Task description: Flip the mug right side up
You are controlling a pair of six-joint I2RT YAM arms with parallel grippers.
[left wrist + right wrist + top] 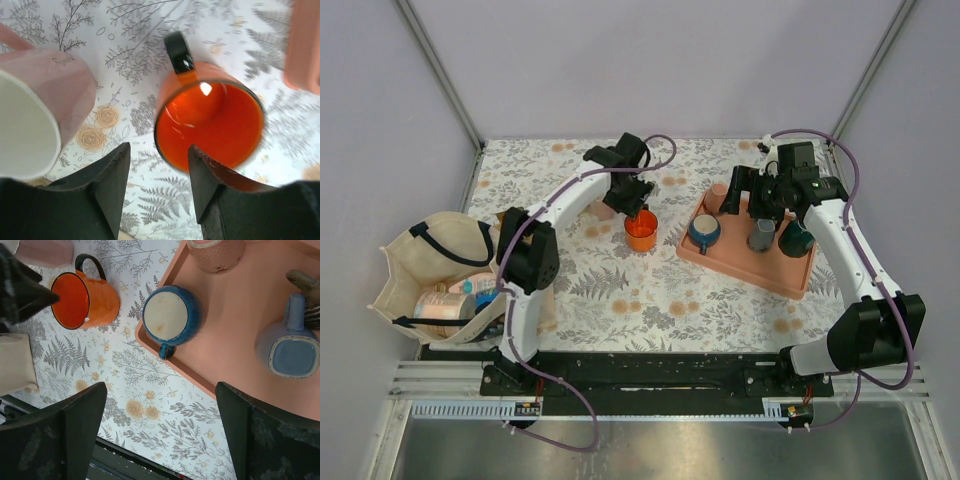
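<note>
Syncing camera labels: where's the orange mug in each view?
Top external: orange mug left of centre, on the floral cloth, left of the tray.
Left wrist: orange mug right of centre, tray at the top right corner.
Right wrist: orange mug upper left, tray to its right.
Shared landmark: the tray.

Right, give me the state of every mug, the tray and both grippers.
Orange mug: upright on the table, mouth up, empty.
Pink mug: on the table, seemingly on its side.
Blue mug: on the tray; which way up is unclear.
Tray: flat on the table, holding mugs.
Left gripper: open, over the orange mug's near rim.
Right gripper: open wide, holding nothing.
</note>
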